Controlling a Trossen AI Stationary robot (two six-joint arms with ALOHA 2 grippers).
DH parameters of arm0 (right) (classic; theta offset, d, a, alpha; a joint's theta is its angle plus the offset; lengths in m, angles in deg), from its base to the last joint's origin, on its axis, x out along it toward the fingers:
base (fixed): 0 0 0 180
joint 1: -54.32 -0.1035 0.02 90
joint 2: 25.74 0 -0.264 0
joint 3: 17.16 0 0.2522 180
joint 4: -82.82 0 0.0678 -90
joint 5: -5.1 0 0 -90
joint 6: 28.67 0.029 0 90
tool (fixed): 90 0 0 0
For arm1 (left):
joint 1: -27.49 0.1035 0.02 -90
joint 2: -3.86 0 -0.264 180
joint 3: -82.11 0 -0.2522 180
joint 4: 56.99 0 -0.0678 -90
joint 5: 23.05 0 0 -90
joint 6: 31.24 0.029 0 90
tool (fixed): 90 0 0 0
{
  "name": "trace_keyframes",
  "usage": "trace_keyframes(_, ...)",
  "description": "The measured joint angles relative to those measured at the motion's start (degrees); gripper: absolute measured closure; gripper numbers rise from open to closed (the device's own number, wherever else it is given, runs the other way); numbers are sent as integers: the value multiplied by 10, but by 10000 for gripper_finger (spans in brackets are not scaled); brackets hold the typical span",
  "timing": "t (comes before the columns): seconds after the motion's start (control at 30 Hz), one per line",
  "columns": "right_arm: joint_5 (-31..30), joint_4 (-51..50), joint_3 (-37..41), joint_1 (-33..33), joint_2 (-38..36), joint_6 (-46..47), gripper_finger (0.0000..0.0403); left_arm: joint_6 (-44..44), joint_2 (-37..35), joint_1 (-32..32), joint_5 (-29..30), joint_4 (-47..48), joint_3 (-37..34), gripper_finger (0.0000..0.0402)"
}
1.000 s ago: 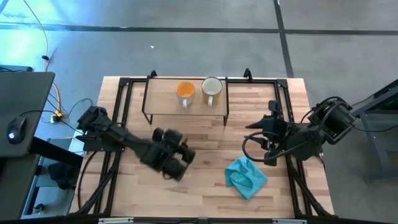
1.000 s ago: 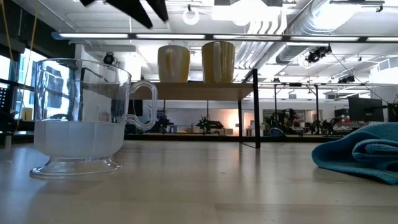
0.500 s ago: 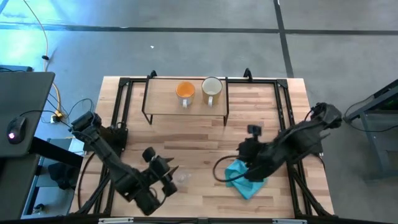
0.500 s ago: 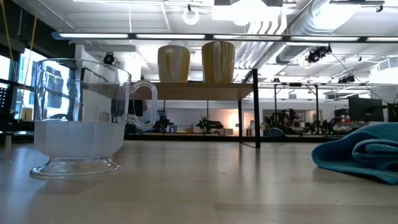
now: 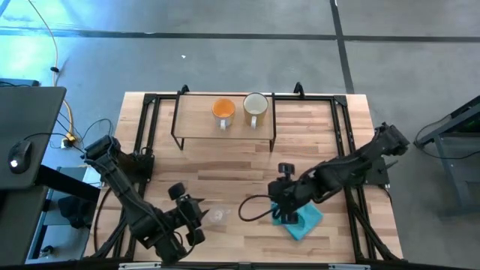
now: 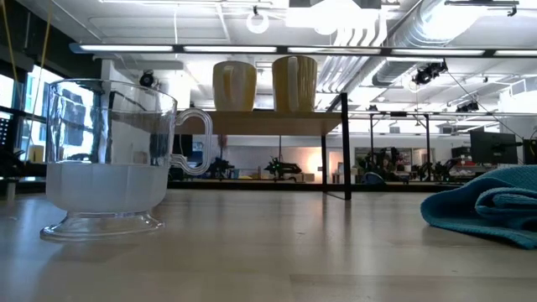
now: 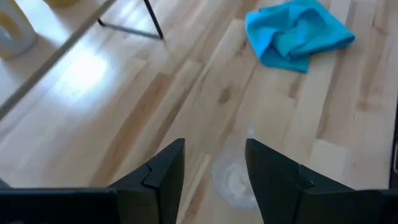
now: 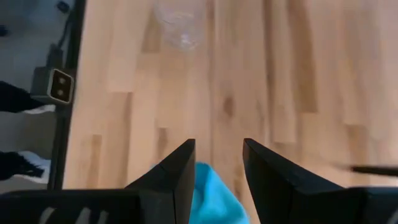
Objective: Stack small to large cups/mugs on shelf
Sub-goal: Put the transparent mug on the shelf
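Low view: teal-blue crumpled cloth point(image 6: 491, 214) cut off at right edge. Left wrist view: cream-white mug point(image 7: 13, 31) cropped at the frame edge. High view: small clear glass cup point(image 5: 217, 216) barely discernible against wood.

Bare tabletop point(image 5: 225, 169) between shelf point(image 5: 196, 120) and cloth point(image 5: 304, 217) (unobstructed).

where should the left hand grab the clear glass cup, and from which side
Judging by its pose, grip the clear glass cup across its straight upper wall, coming from above. It stands upright on a narrow foot with its handle to one side. The left hand is part open, high up and to the left of it, the cup showing between its fingers, so it must move right and a long way down.
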Motion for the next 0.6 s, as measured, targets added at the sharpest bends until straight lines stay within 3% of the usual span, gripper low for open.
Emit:
trace_keyframes(0.37, 67, 203, 117, 63, 0, -58, 277, -72, 0, -32, -93, -25, -14, 244)
trace_keyframes(0.6, 138, 294, 139, 95, 5, -98, 277, -113, 0, -36, -105, -133, -61, 244)
